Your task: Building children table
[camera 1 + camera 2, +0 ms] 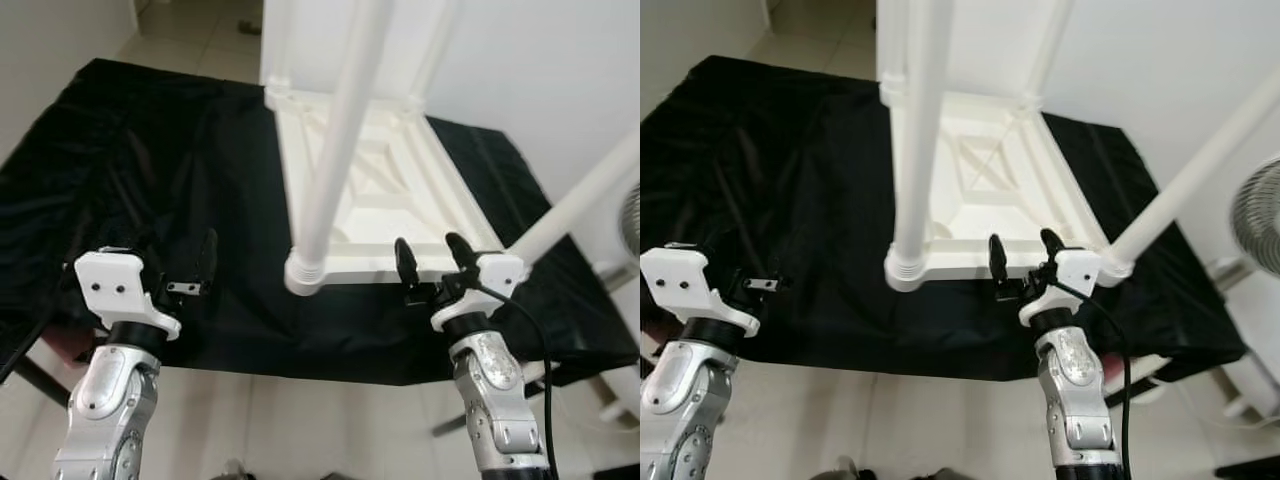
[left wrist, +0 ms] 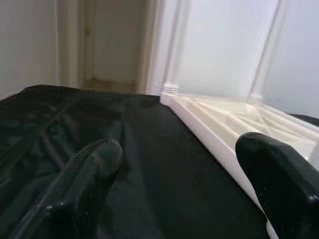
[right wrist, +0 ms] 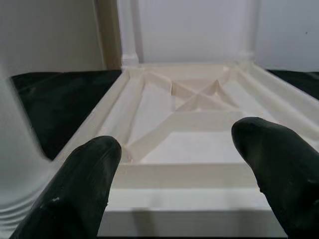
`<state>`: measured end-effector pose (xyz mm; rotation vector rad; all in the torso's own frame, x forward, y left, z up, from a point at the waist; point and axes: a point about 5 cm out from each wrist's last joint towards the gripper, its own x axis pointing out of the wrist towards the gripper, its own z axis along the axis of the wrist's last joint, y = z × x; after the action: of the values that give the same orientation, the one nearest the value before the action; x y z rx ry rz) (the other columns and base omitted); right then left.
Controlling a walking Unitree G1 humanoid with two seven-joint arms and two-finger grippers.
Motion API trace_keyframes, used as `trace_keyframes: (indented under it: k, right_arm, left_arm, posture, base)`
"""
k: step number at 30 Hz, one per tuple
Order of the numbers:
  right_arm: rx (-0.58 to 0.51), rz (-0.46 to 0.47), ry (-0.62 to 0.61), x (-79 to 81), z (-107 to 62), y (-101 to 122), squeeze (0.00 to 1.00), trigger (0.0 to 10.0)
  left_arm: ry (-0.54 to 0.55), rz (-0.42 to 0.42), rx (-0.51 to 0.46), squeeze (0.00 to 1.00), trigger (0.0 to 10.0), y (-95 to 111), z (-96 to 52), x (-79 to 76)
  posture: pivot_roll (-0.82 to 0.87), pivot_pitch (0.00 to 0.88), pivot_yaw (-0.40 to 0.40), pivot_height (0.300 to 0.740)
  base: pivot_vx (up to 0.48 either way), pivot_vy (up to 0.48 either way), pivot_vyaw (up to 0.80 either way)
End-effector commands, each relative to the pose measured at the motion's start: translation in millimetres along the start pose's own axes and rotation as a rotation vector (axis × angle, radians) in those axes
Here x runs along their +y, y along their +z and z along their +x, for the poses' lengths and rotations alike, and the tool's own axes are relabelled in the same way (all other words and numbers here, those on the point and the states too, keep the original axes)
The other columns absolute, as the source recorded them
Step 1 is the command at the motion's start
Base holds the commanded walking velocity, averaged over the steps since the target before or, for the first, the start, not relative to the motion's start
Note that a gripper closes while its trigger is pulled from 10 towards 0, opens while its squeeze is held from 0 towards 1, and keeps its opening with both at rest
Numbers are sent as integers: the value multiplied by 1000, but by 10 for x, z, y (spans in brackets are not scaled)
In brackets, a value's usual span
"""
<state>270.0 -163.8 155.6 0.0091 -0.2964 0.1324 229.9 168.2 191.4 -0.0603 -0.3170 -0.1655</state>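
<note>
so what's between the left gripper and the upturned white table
Only bare black cloth. In the left eye view the left gripper hovers over it, apart from the white table; nothing lies between.

White plastic children's table (image 1: 380, 190) laid upside down on black cloth (image 1: 130, 170); ribbed underside with X-bracing exposed. Round legs (image 1: 340, 150) fitted at corners, standing upward; near-right leg (image 1: 585, 200) tilted outward.

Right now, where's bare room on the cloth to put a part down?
Free: the black cloth left of the upturned table top, ahead of the left end effector. Crowded: the near edge, where the legs and right end effector stand.
</note>
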Motion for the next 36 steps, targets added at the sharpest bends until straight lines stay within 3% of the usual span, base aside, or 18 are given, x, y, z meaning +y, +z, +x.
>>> trace_keyframes:
  k: [1, 13, 26, 36]
  right_arm:
    - [-21, -9, -12, -29, 4, 39, 0, 10000]
    - [-8, -8, -16, -33, -6, -19, 0, 10000]
    - [-9, -4, -15, -9, -37, -33, 0, 10000]
    - [-8, -14, -13, -21, -61, -30, 0, 10000]
  left_arm:
    - [-3, -4, 1, 0, 10000, 0, 12, -3]
    - [-96, 83, 14, 0, 10000, -53, 68, -139]
    - [-171, 93, 4, 0, 10000, -57, 153, -218]
    - [-211, 85, 5, 0, 10000, -90, 220, -287]
  posture:
    - [171, 142, -109, 740]
    - [172, 144, -103, 740]
    - [160, 145, -78, 740]
    - [137, 147, -60, 740]
  base:
    - [0, 428, 0]
    - [0, 36, 0]
    - [0, 0, 0]
    - [0, -463, 0]
